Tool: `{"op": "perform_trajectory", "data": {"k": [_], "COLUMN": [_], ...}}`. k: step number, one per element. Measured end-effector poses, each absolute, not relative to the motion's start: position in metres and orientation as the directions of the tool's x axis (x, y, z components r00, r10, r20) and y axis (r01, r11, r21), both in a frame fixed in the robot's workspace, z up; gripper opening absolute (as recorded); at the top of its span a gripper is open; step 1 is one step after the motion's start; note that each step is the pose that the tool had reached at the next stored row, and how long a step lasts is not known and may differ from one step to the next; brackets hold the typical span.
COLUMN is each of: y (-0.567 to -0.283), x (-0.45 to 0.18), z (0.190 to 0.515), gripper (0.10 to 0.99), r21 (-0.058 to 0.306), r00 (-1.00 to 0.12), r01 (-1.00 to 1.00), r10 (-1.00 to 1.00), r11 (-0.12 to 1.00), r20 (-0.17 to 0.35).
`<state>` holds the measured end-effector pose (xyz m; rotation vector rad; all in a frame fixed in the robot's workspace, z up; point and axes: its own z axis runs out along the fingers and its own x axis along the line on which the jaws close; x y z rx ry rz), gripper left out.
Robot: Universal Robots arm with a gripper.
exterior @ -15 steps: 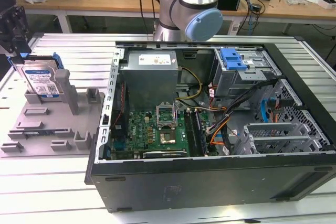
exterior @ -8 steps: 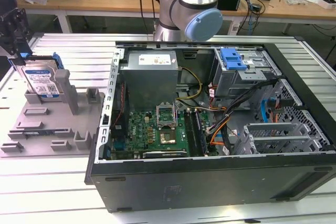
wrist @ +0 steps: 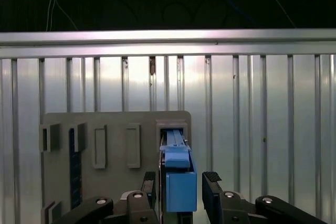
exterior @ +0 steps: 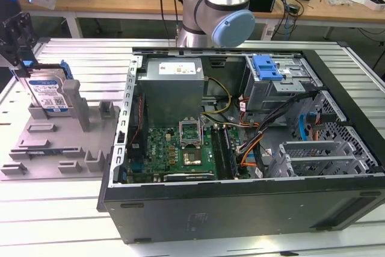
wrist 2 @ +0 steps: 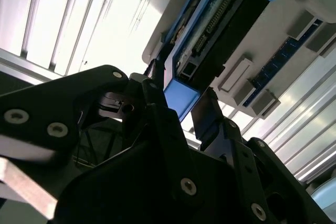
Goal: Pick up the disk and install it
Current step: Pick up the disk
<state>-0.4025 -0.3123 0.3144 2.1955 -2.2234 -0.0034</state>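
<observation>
The disk (exterior: 48, 93), silver with a white-and-blue label and a blue bracket, stands on edge in a slot of the grey holder (exterior: 54, 142) at the exterior view's left. My gripper (exterior: 25, 70) hangs over its upper corner. In the first wrist view the disk's blue bracket (wrist: 178, 187) sits between the two black fingers (wrist: 211, 190) of the gripper (wrist: 181, 179), with a narrow gap on one side, so the gripper is open around the disk. The second wrist view shows the same straddle, the gripper (wrist 2: 184, 106) around the bracket end of the disk (wrist 2: 210, 30).
An open computer case (exterior: 240, 209) lies on the slatted metal table (exterior: 60, 221) towards the exterior view's right. Inside are a grey power supply (exterior: 171, 88), a motherboard (exterior: 180, 148) and a drive bay with a blue latch (exterior: 267, 67). The arm's base (exterior: 216, 10) stands behind the case.
</observation>
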Motion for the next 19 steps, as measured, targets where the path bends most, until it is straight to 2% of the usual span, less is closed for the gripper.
{"op": "perform_trajectory", "data": {"k": [19], "y": [-0.3123], "x": [-0.4020], "z": [0.3075], "gripper": [0.482], "r21": [0.019], "r00": [-0.012], "r01": [-1.000], "r10": [-1.000], "r11": [0.013], "r20": [0.011]}}
